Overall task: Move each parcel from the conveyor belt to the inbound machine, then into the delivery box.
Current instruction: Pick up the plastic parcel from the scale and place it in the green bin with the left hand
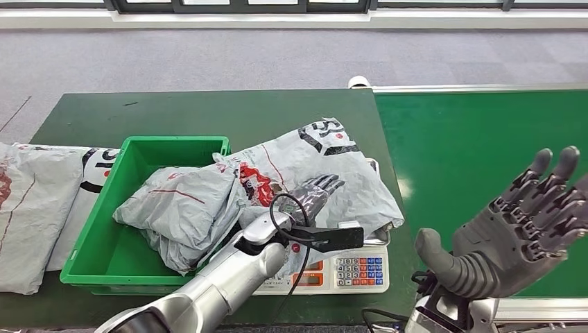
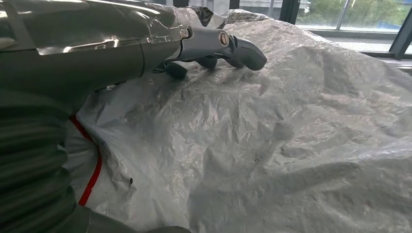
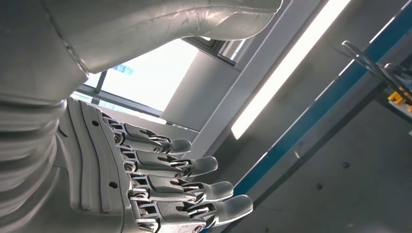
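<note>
Far left of the frame: two flat grey parcels (image 1: 35, 208) on the table (image 1: 208, 111), likely set aside. Centre-left: one green delivery box (image 1: 149, 156), another parcel (image 1: 277, 180) draped across its rim and the inbound machine (image 1: 357, 272), seemingly mid-transfer. Left hand (image 1: 312, 194) flat on it, fingers spread, gripping nothing. Right: conveyor belt (image 1: 471, 152); right hand (image 1: 516, 229) raised, fingers apart, empty.

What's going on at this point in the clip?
The robot's left hand rests flat on a grey plastic parcel that lies over the weighing scale, with one end draping into the green bin, where another crumpled grey parcel already sits. The right hand is raised over the green conveyor belt, fingers apart and holding nothing. More grey bags lie left of the bin.
</note>
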